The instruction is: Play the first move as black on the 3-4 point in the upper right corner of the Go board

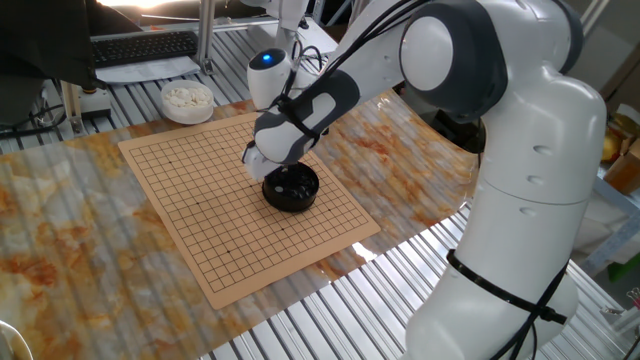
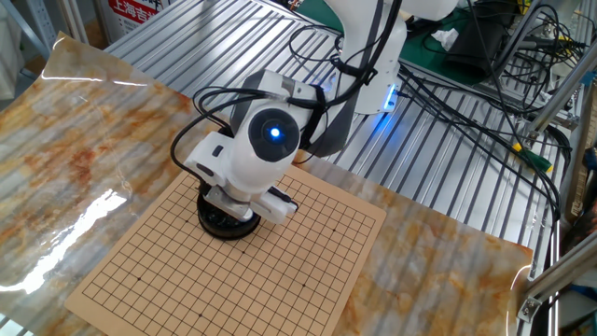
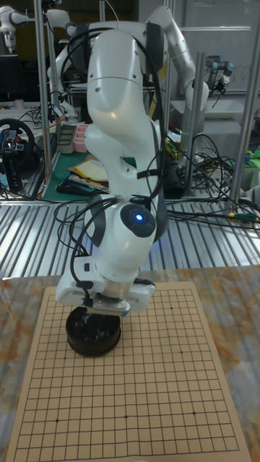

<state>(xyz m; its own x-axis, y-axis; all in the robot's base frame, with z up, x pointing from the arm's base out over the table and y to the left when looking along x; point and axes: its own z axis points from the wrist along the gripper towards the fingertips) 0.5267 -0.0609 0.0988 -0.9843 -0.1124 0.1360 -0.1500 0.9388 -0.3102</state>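
The Go board (image 1: pixel 190 215) (image 2: pixel 308 280) (image 3: pixel 159 390) lies on the marbled table, and no stone shows on its grid. A wide black bowl (image 1: pixel 291 189) (image 2: pixel 222 222) (image 3: pixel 92 333) stands on the board with dark glossy contents. My gripper (image 1: pixel 276 172) (image 2: pixel 235 203) (image 3: pixel 101 310) reaches down into the bowl, its fingertips hidden behind the white hand. A black stone between the fingers is hidden, if there is one. In the tall fixed view the 3-4 point lies in the bare upper right corner of the grid (image 3: pixel 178 307), well right of the gripper.
A white bowl of white stones (image 1: pixel 187 100) sits off the board at its far corner, next to a keyboard (image 1: pixel 145 47). Cables (image 2: pixel 466 103) run over the ribbed metal table behind the board. The robot's large body (image 1: pixel 520 200) stands at the board's right side.
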